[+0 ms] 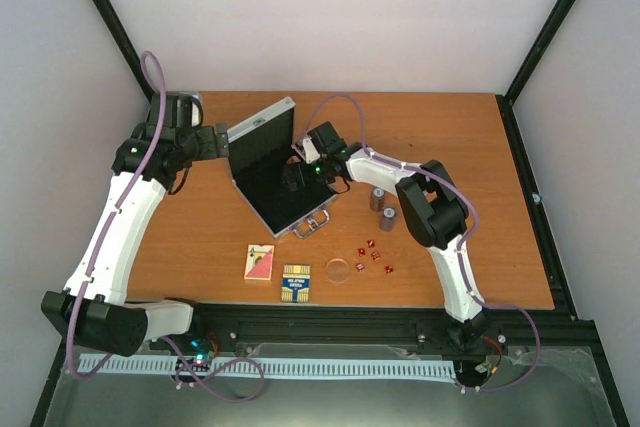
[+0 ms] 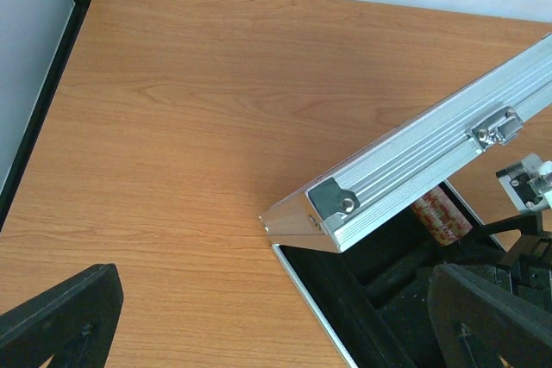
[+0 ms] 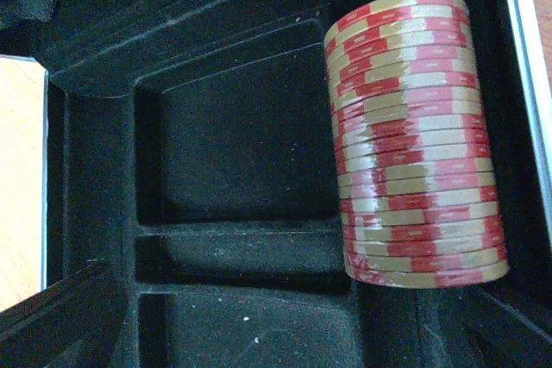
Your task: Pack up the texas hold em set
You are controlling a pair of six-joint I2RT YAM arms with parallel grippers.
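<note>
Right hand [image 1: 295, 179] dim against case [image 1: 262, 128] lining; chip stack [image 3: 414, 140] inside.

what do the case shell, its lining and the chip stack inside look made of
Case shell: ribbed silvery metal, likely aluminium, with a riveted corner piece and latch. Lining: matte black and fuzzy, probably flocked foam or felt. Chip stack: red-and-tan striped edges with slight sheen, likely plastic or clay composite.

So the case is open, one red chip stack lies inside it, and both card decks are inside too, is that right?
Not the decks. The case is open with the red chip stack inside, but the red-white deck and the blue-yellow deck lie on the table in front of it, as the top external view shows.
</note>
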